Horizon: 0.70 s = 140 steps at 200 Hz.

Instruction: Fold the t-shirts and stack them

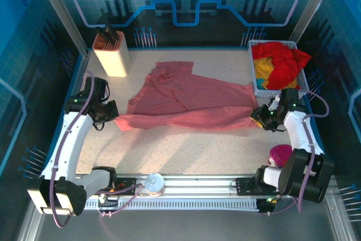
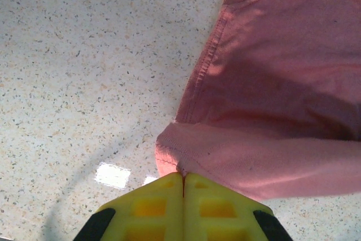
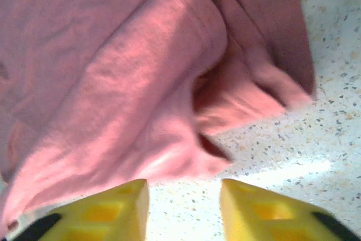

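Speckled tabletop (image 1: 169,148) w/ pink tee (image 1: 192,103)

A speckled pale table (image 1: 169,150) carries a salmon-pink t-shirt (image 1: 192,103), lying rumpled across its middle. A white mesh basket (image 1: 302,80) stands at the far right corner, and a cream holder (image 1: 111,55) at the far left corner.

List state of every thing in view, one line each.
pink t-shirt: lying rumpled on table, not folded
red t-shirt: crumpled in basket
yellow t-shirt: crumpled in basket, under red
left gripper: jaws shut on pink t-shirt corner
right gripper: jaws open, empty
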{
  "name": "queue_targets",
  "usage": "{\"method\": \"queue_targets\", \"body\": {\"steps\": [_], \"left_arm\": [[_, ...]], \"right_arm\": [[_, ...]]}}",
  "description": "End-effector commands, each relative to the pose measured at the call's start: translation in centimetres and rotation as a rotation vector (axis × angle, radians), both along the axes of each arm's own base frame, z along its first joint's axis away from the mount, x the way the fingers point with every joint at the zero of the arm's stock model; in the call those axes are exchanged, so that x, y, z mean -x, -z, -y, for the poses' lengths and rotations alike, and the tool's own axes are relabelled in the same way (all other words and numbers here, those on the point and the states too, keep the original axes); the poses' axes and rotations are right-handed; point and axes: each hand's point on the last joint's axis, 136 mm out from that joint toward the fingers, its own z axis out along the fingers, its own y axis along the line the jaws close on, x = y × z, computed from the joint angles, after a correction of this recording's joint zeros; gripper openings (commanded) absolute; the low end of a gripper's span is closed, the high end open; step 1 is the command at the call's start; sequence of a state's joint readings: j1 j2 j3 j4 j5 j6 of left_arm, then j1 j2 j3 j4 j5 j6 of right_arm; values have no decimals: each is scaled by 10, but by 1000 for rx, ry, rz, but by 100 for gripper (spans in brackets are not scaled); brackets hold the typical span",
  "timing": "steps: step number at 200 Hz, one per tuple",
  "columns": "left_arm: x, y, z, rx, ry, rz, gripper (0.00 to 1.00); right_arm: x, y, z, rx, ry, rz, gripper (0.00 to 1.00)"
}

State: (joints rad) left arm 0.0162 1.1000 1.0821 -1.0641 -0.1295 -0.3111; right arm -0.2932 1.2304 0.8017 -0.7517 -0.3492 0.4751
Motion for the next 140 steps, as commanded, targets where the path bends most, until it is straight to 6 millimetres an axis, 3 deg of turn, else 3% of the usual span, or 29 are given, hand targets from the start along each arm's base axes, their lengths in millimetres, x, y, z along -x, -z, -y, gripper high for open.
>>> {"method": "queue_targets", "body": {"steps": [1,41,91,140], "left_arm": [[-2,-6,2,22,11,33,0],[-3,-6,3,26,18,30,0],[-4,-2,7,49,20,31,0],[-6,0,10,65,23,28,0]], "right_arm": [[13,17,-9,-34,-20,-66,44],[13,34,-9,6,-34,-104,59],[24,60,-7,51,-30,-187,46],[26,80,-13,128,-66,-239,45]]}}
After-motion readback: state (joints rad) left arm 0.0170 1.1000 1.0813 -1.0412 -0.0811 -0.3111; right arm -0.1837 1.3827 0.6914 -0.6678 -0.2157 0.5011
